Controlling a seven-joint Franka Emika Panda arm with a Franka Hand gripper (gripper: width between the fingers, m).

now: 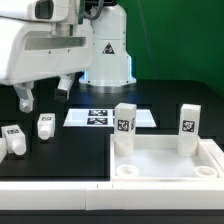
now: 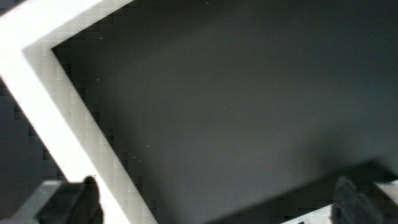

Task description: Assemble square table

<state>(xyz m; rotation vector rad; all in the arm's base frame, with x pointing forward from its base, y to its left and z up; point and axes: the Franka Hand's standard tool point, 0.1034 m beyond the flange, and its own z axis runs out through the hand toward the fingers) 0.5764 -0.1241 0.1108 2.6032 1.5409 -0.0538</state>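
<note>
step: short white block leg (image 1: 45, 125) is to be fetched | fingers (image 1: 25, 98) are apart, empty | next: lowering over it is needed

Exterior view: bright and even, lit seemingly from overhead. Whites of the tray top (image 1: 165, 176) and robot arm (image 1: 45, 50) close to washed out, surface detail mostly lost. Soft grey shading inside the rim, no hard-edged shadows. No glare off the matte black counter (image 1: 70, 150). Coarse and slightly soft overall; tags legible only as blotches.

Wrist view: dimmer, mostly dark counter, faintly grainy. White bar (image 2: 54, 120) soft-edged, greying toward one end. Jaws blurred, out of focus, near-black at the frame edge.
</note>
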